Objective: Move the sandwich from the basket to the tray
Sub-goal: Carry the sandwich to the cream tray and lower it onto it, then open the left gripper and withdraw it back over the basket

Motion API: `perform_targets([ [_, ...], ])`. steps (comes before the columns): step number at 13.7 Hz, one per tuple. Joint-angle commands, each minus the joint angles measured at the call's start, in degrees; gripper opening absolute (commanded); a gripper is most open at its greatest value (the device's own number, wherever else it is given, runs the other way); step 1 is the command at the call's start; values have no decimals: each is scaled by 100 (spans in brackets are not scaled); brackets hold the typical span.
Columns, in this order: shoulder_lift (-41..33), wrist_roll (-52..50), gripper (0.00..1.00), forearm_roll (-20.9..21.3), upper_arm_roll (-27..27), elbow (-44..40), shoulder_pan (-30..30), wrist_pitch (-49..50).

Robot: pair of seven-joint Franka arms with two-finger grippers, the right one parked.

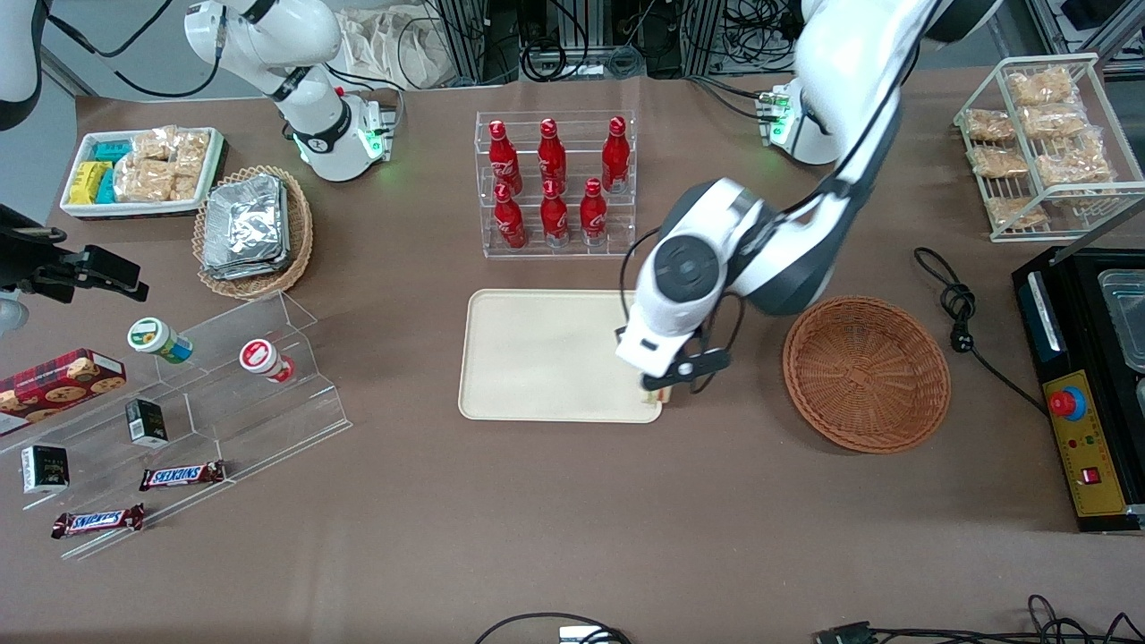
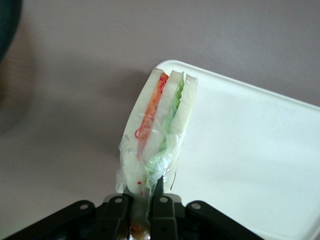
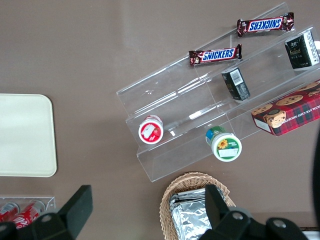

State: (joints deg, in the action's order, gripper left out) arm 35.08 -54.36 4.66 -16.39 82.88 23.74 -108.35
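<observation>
Gripper (image 2: 140,207) pinches the sandwich (image 2: 157,130) above the tray (image 1: 537,358) corner at frame centre; round basket (image 1: 866,373) holds nothing.

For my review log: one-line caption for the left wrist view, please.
The gripper, shut on the sandwich, holds it over a corner of the tray.

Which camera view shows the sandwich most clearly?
The left wrist view: the sandwich is in the middle of it, layers visible, held in the tool. In the front view the arm hides most of it above the tray. The right wrist view misses it.
</observation>
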Motion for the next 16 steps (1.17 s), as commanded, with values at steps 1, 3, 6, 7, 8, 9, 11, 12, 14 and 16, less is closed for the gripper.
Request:
perform_targets([
  [1,569,154,0,245,39,-510,227,-36],
  [3,833,111,0,351,39,-501,315,-257],
  [6,913,136,36,395,39,-501,342,-257],
  [7,913,154,88,404,39,-483,342,-266],
  [8,904,146,100,465,39,-483,342,-266],
  [9,887,145,100,474,39,-492,325,-257],
  [11,817,119,100,492,39,-510,316,-249],
  [12,756,76,100,483,39,-527,307,-214],
  [14,353,136,100,448,57,-484,176,-143],
  [16,-122,163,100,422,48,-413,-78,180],
])
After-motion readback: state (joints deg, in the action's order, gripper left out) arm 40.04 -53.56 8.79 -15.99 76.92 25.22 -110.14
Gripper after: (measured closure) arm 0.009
